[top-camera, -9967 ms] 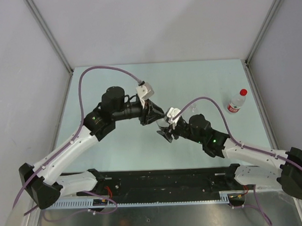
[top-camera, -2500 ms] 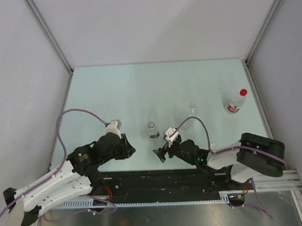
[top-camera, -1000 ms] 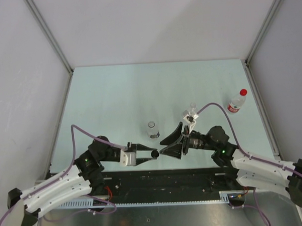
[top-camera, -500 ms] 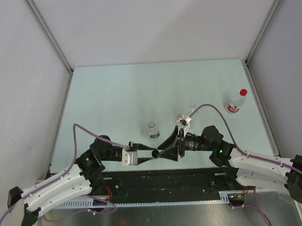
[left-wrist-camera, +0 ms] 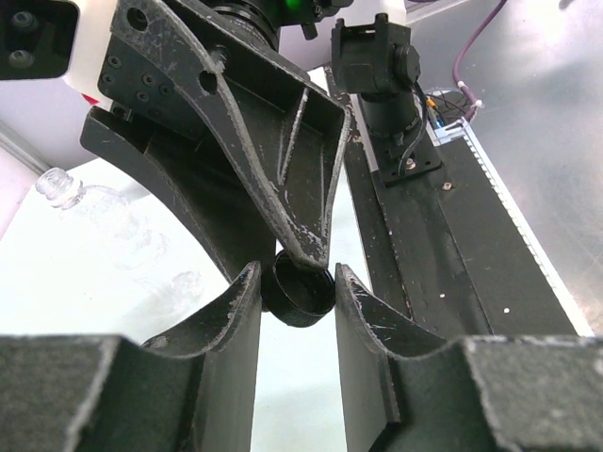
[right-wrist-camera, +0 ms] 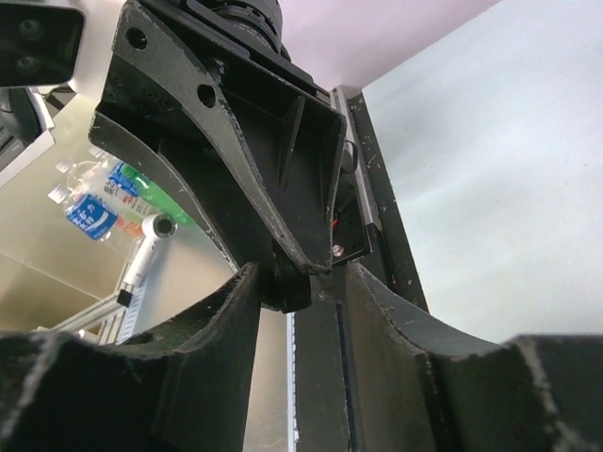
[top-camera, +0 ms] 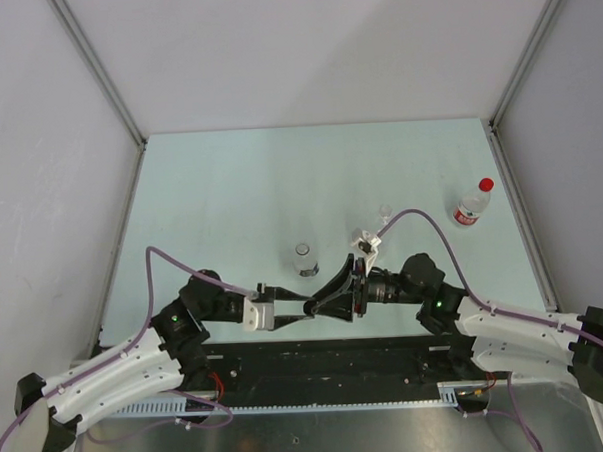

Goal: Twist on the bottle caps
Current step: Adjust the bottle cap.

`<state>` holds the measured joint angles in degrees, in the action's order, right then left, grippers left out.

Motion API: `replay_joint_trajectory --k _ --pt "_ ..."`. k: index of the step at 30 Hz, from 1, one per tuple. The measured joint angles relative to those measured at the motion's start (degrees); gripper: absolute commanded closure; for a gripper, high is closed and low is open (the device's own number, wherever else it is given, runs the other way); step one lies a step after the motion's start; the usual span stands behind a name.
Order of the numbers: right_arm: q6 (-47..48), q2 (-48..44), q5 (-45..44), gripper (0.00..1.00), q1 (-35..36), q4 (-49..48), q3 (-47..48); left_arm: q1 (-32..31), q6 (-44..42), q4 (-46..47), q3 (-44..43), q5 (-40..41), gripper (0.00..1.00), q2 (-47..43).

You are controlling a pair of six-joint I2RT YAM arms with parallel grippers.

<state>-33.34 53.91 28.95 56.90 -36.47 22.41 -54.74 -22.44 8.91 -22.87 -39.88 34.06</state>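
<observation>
My left gripper (top-camera: 306, 307) is shut on a black bottle cap (left-wrist-camera: 298, 294), held by its sides above the table's near edge with its hollow side facing the left wrist camera. My right gripper (top-camera: 316, 305) meets it head-on, open, its fingers (left-wrist-camera: 283, 160) straddling the cap. In the right wrist view one finger (right-wrist-camera: 240, 292) touches the cap (right-wrist-camera: 287, 282) and the other stands a little off it. An uncapped clear bottle (top-camera: 303, 258) stands just behind. A second clear bottle (top-camera: 385, 214) is further back. A labelled bottle (top-camera: 472, 205) wearing a red cap stands at the far right.
The black base rail (top-camera: 317, 360) runs right below the two grippers. Grey walls and metal posts (top-camera: 100, 75) close in the pale green table (top-camera: 230, 189). The right arm's purple cable (top-camera: 421, 216) loops over the table near the second bottle.
The right gripper has slid toward the near edge up to the left gripper, and its jaws have narrowed around the black cap. The left gripper has moved down and toward the near edge, still holding the cap.
</observation>
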Motion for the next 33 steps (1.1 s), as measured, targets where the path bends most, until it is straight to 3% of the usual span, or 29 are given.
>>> replay_joint_trajectory --k 5,10,15,18,19,21,23,28,33 --pt "2.3 -1.1 -1.9 0.43 0.1 0.8 0.1 0.0 4.4 -0.2 -1.0 4.3 0.77 0.3" --pt "9.2 -9.3 -7.6 0.40 -0.1 6.5 0.1 -0.2 17.7 -0.2 -4.7 20.9 0.74 2.3" --pt "16.2 -16.3 -15.4 0.39 -0.7 11.0 0.2 -0.2 39.6 -5.6 -11.3 40.2 0.70 3.6" --pt "19.2 -16.7 -19.4 0.41 -0.9 11.7 0.2 0.3 53.4 -12.1 -18.0 47.1 0.67 5.1" --pt "20.7 -16.2 -21.0 0.41 -0.8 11.5 0.2 0.4 58.3 -14.0 -20.3 48.8 0.69 5.4" --pt "23.5 -14.9 -23.8 0.41 -0.2 10.6 0.2 0.5 67.3 -16.2 -23.2 51.0 0.84 5.1" --pt "27.3 -12.4 -27.4 0.41 1.4 8.5 0.2 0.5 76.9 -17.5 -23.7 53.0 0.89 3.6" --pt "38.2 -3.8 -37.0 0.40 7.8 -0.4 0.3 0.5 97.2 -20.2 -20.0 55.2 0.92 0.3" --pt "45.3 4.4 -43.7 0.40 12.2 -11.5 0.7 0.5 107.9 -22.9 -16.7 55.9 0.89 0.8"
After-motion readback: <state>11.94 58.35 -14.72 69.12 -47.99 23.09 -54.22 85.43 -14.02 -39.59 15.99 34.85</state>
